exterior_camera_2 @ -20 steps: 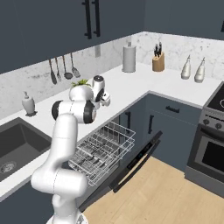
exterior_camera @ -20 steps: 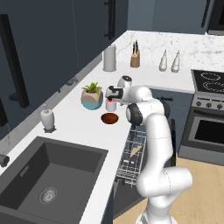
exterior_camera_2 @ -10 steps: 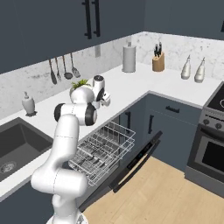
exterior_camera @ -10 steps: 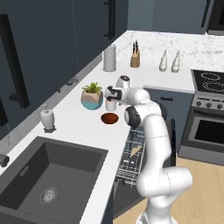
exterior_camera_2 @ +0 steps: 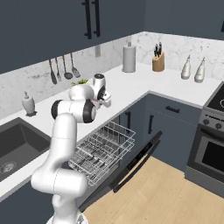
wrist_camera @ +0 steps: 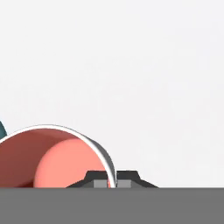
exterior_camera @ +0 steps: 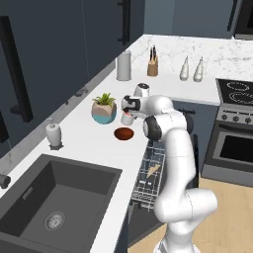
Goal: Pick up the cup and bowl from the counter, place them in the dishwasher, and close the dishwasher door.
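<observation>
The white cup (exterior_camera: 127,119) with a pink inside (wrist_camera: 52,159) hangs tilted in my gripper, lifting off the white counter (exterior_camera: 89,146), just right of the plant pot. My gripper (exterior_camera: 130,111) holds it from above, and in the hand view its two fingertips (wrist_camera: 112,182) pinch the cup's rim wall, shut on it. The dark reddish-brown bowl (exterior_camera: 124,133) lies on the counter just in front of the cup, untouched. The dishwasher door (exterior_camera_2: 136,162) hangs open below the counter edge, with the white wire rack (exterior_camera_2: 103,148) pulled out over it.
A teal-and-beige plant pot (exterior_camera: 104,110) stands close to the left of the cup. A white pump bottle (exterior_camera: 53,134) and the dark sink (exterior_camera: 52,200) lie further left. A paper towel roll (exterior_camera: 123,65), a knife block (exterior_camera: 152,66) and the stove (exterior_camera: 238,94) are at the back right.
The jaws have gone from open to shut on the cup's rim. The arm has hardly moved, and the cup has tipped and shifted slightly right with the gripper; the bowl stays in place.
</observation>
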